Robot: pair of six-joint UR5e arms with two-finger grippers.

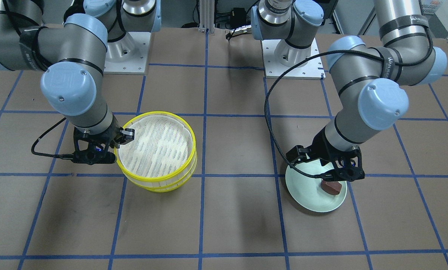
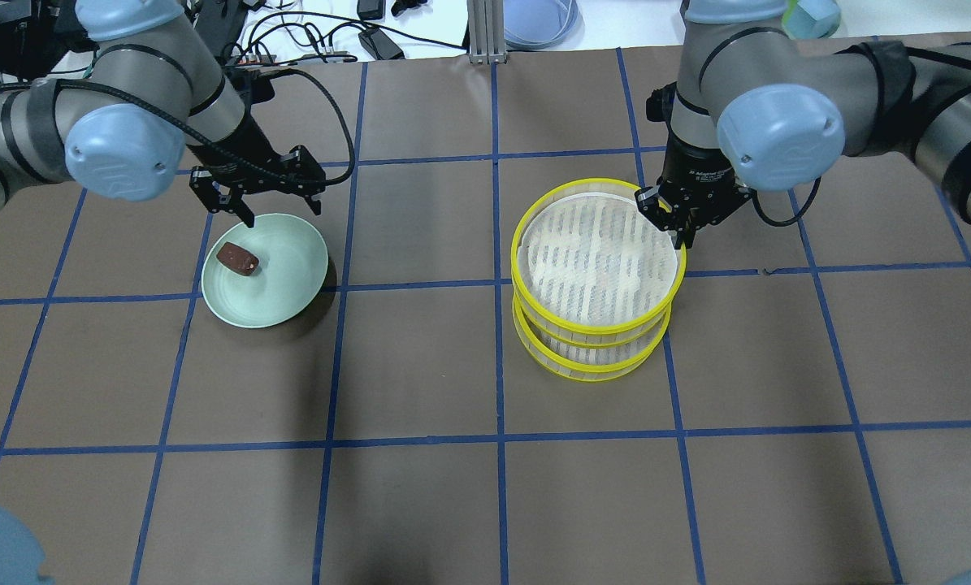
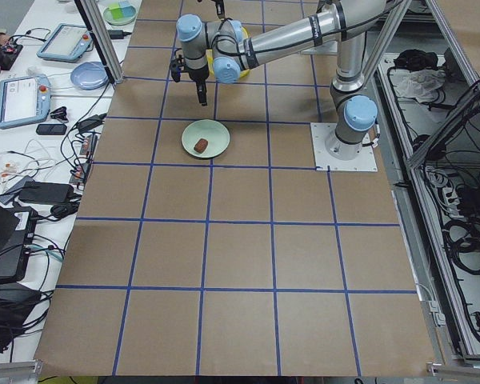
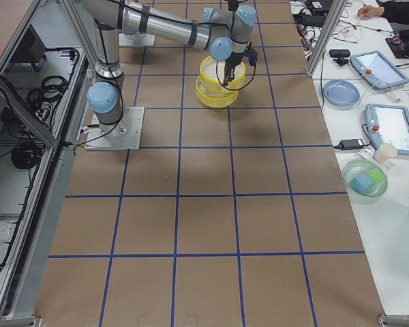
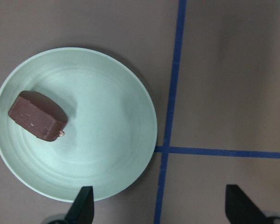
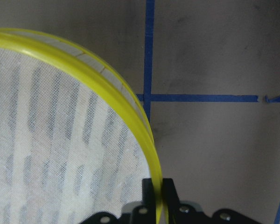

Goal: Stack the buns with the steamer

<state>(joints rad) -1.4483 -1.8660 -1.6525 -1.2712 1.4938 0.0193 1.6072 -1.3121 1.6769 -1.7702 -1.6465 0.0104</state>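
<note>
Front view: two round steamer trays (image 1: 156, 148), one held above the other, yellow-rimmed with white mesh floors, upper rim pinched by the right gripper (image 1: 125, 135).
Overhead: a dark reddish-brown bun (image 2: 237, 260) lies on a pale green plate (image 2: 290, 268); the left gripper (image 2: 282, 213) is spread above its far edge.

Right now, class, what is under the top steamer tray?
A second matching tray, on the table beneath the raised top tray. Its inside is covered by the upper mesh floor, so any contents cannot be seen.

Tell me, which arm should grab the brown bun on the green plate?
Left. The left hand hangs open at the edge of the green plate, close to the brown bun. The right hand is far off, pinched shut on the yellow rim of the top steamer tray.
</note>
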